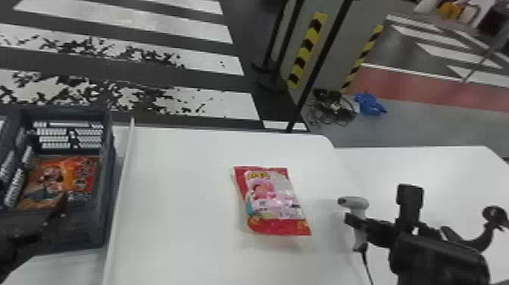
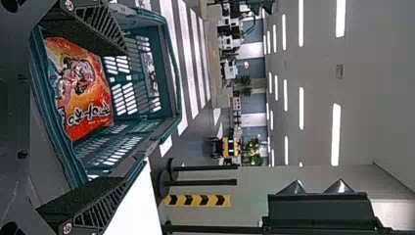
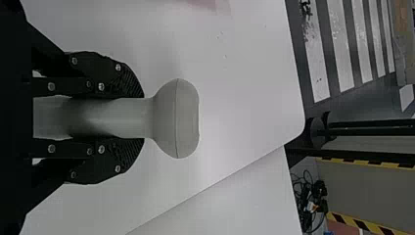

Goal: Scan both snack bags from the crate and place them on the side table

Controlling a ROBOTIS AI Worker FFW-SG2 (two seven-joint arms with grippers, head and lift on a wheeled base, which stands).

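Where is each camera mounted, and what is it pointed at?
Head view: on the head, facing forward and down at the crate, table and pink bag; left arm and right arm show.
Left wrist view: on that wrist, looking past the left hand's open fingers into the crate, striped floor beyond.
Right wrist view: on that wrist, facing the table past the right hand, gripping the scanner.
Shared: head and left wrist views, the orange bag; head and right wrist views, the scanner.

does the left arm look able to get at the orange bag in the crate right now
Probably yes: the left gripper is open beside the crate, whose top is uncovered, and nothing lies on the orange bag. The crate's walls may make it a tight fit.
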